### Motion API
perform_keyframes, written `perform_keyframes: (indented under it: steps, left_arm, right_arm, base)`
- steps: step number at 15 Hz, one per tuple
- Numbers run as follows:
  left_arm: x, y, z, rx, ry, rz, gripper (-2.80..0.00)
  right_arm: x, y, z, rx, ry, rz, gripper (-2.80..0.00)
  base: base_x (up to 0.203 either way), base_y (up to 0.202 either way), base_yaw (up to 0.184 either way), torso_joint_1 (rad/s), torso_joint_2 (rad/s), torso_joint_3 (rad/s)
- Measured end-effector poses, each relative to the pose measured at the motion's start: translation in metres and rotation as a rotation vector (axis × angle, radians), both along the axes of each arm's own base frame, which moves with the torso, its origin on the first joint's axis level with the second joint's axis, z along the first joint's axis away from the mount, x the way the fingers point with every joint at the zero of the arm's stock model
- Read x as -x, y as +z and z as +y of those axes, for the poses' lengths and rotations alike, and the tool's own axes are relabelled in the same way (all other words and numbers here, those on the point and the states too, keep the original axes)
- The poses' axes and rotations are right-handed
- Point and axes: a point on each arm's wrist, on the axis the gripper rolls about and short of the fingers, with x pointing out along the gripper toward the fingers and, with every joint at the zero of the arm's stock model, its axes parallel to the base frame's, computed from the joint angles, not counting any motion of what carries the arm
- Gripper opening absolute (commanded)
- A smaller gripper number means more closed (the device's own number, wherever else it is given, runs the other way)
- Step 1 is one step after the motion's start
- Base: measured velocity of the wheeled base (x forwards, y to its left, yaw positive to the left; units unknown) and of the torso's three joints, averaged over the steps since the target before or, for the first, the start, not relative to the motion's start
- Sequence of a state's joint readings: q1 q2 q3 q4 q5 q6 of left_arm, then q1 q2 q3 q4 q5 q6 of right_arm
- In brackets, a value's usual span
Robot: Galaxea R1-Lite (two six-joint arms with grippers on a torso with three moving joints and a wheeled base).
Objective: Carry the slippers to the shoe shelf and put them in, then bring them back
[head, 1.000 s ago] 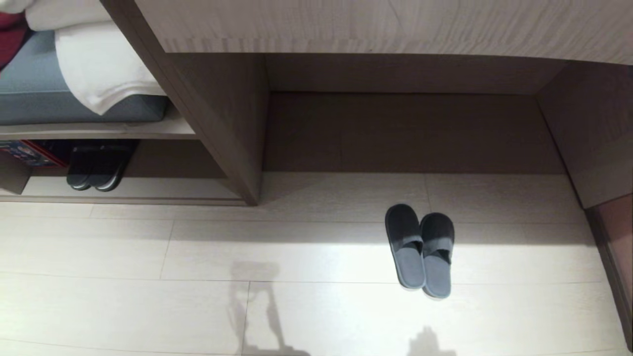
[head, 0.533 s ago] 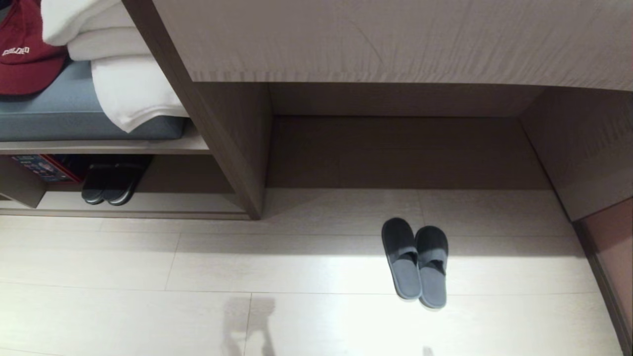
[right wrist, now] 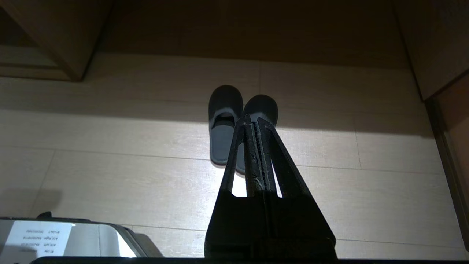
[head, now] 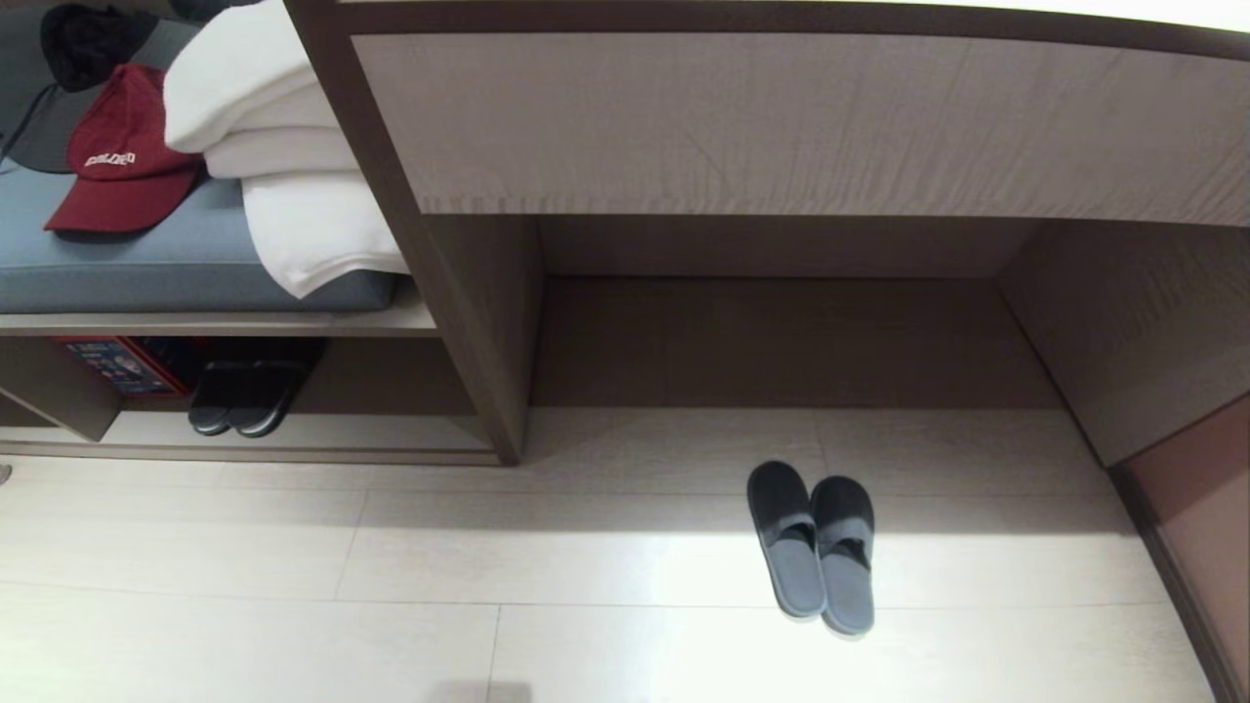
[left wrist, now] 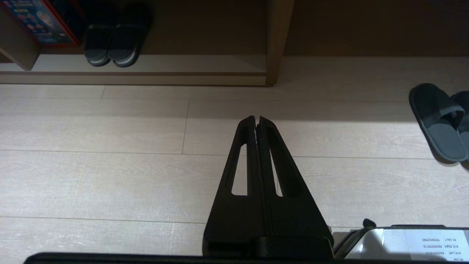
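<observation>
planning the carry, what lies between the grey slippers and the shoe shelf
Only bare floor separates the slippers from the shoe shelf, plain in the head view.

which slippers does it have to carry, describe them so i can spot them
Find the long desk counter; on the pale floor before its open knee space lie the slippers, side by side. They are grey-blue fabric, unlike the black pair inside the shoe shelf.

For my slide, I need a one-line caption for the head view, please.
Grey-blue slippers lie side by side on the floor before the desk counter; a black pair sits in the shoe shelf.
</observation>
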State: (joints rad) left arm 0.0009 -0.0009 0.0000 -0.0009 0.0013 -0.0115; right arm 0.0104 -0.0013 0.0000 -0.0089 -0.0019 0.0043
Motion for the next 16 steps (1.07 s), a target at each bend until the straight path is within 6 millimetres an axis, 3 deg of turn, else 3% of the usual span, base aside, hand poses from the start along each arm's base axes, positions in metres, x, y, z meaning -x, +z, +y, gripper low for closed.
perform_keyframes:
  steps: [16]
  left_arm:
    - [0.0000, 0.0000, 0.0000, 0.000, 0.000, 0.000, -2.80]
  right_arm:
    - [0.0000, 0.0000, 0.0000, 0.000, 0.000, 0.000, -2.80]
  base:
    - [0.000, 0.000, 0.000, 0.004, 0.00, 0.202]
